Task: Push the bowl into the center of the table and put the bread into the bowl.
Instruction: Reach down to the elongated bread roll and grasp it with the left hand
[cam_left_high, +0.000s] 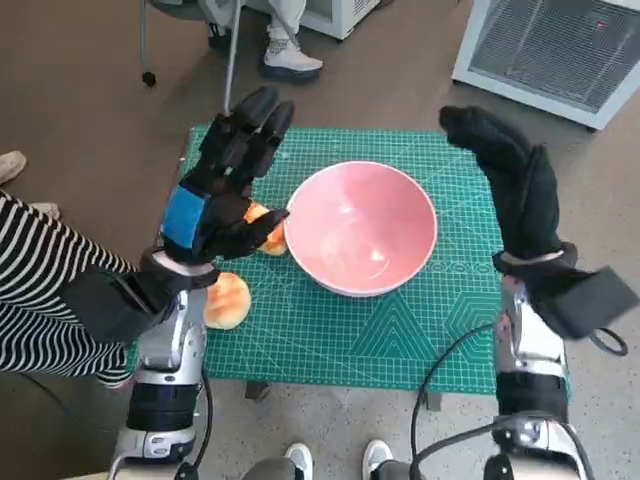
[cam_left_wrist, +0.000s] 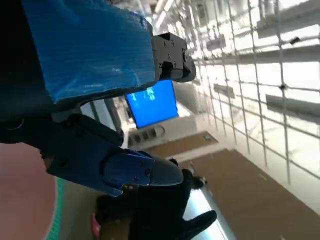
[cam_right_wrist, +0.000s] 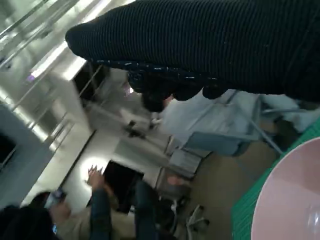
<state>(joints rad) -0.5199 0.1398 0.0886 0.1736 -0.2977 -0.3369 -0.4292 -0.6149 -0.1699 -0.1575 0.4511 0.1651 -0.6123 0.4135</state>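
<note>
Bowl: the pink bowl (cam_left_high: 361, 228) sits about in the middle of the green mat (cam_left_high: 400, 340) on the table, mouth up. It is round, so it has no long side.
Push step: looks done, I think.
Bread: two pieces, both outside the bowl. One bread piece (cam_left_high: 268, 231) touches the bowl's rim at 9 o'clock, half hidden under the left hand. The other bread roll (cam_left_high: 226, 299) lies at 8 o'clock from the bowl, near the mat's edge. Both look roundish; I cannot tell a long side.
Left to do: put the bread in the bowl.
Left hand (cam_left_high: 228, 180): above the near bread, fingers spread, holding nothing.
Right hand (cam_left_high: 510, 180): raised at 3 o'clock from the bowl, fingers bent and close together, holding nothing.
</note>
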